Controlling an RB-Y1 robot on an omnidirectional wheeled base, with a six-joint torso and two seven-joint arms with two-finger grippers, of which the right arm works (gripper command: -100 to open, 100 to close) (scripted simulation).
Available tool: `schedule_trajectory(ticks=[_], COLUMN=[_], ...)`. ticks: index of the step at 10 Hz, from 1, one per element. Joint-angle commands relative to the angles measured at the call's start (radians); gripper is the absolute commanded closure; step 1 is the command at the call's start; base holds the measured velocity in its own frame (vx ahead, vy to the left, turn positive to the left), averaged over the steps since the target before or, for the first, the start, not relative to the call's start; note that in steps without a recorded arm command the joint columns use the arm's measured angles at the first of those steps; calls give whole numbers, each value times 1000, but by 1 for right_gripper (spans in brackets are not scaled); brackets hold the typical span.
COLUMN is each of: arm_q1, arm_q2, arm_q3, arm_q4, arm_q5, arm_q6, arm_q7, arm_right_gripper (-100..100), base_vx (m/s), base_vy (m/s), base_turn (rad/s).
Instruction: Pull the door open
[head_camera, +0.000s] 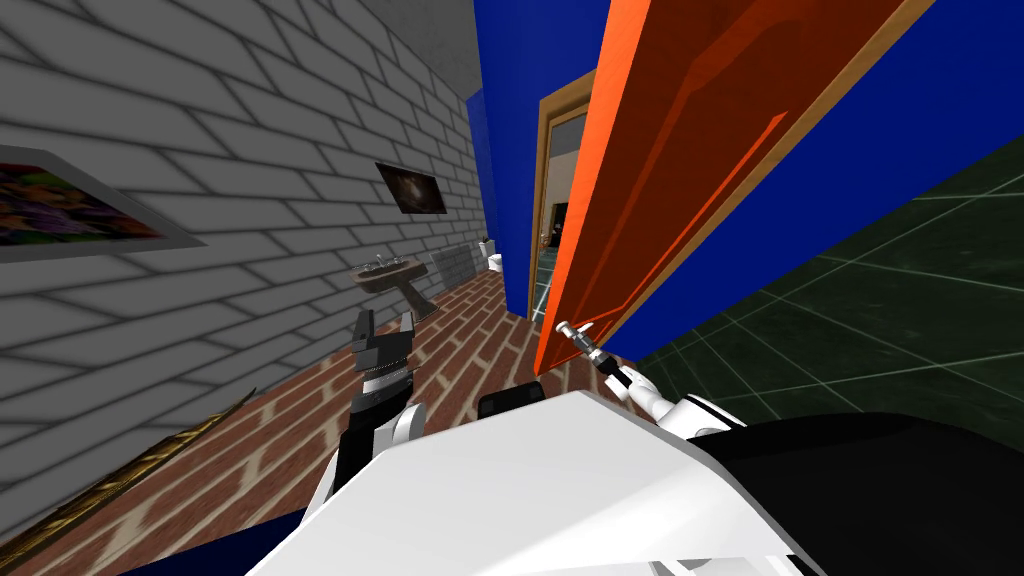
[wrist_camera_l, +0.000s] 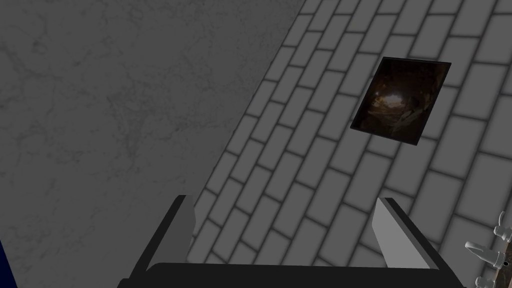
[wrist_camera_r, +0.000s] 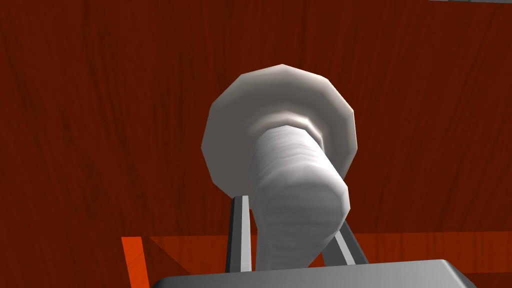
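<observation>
Handle (wrist_camera_r: 295, 200) between right fingers (wrist_camera_r: 244, 235), beside door's (head_camera: 690, 150) free edge

Sink (head_camera: 392, 277) and toilet (head_camera: 495, 262) along brick wall (head_camera: 250, 200).

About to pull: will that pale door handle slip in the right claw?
Possibly: the handle looks round and smooth, and the right claw pinches only its sides with thin fingers. Its end has no lip to catch them. It looks stiff, unlikely to bend.
</observation>
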Motion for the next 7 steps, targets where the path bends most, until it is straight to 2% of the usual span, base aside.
schedule_trajectory(ticks=[1,6,7], arm_q1=[-21,-73,-73], arm_q2=[23,62,62], arm_q3=[7,-13,-13], arm_q4=[10,-8,-8], arm_q5=[30,108,108], arm_q6=[-2,51,51], arm_q7=[-4,-16,-16], arm_right_gripper=[100,100,100], base_vx=[-45,-80,-85], base_vy=[-39,-76,-59], base_turn=[15,12,17])
